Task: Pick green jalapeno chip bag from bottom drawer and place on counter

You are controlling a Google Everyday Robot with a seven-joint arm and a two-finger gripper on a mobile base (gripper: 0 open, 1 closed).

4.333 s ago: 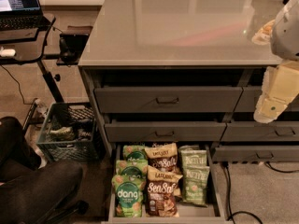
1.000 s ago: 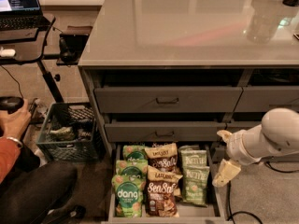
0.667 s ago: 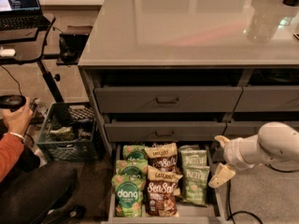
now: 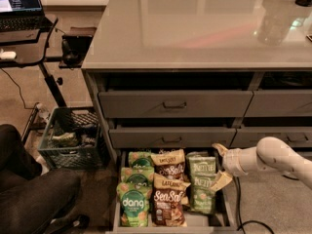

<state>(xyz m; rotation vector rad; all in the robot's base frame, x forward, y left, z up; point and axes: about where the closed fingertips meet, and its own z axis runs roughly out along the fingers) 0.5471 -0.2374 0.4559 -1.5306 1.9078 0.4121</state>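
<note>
Cream fingers (image 4: pixel 219 149) of the gripper (image 4: pixel 220 165) stand wide apart, holding nothing, just beside the upper green jalapeno chip bag (image 4: pixel 202 165) at its three o'clock, in the bottom drawer (image 4: pixel 117 209). This looks like the reaching step. The next move calls for shifting toward nine o'clock and closing on the bag. The arm (image 4: pixel 273 157) enters from four o'clock, slanting down, and the counter (image 4: pixel 195 28) lies at twelve.

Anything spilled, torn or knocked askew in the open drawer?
Nothing stands out. The snack bags lie in three tidy rows in the bottom drawer, none visibly spilled or torn. The gripper hangs open at the drawer's right side, beside the green jalapeno chip bags.
</note>
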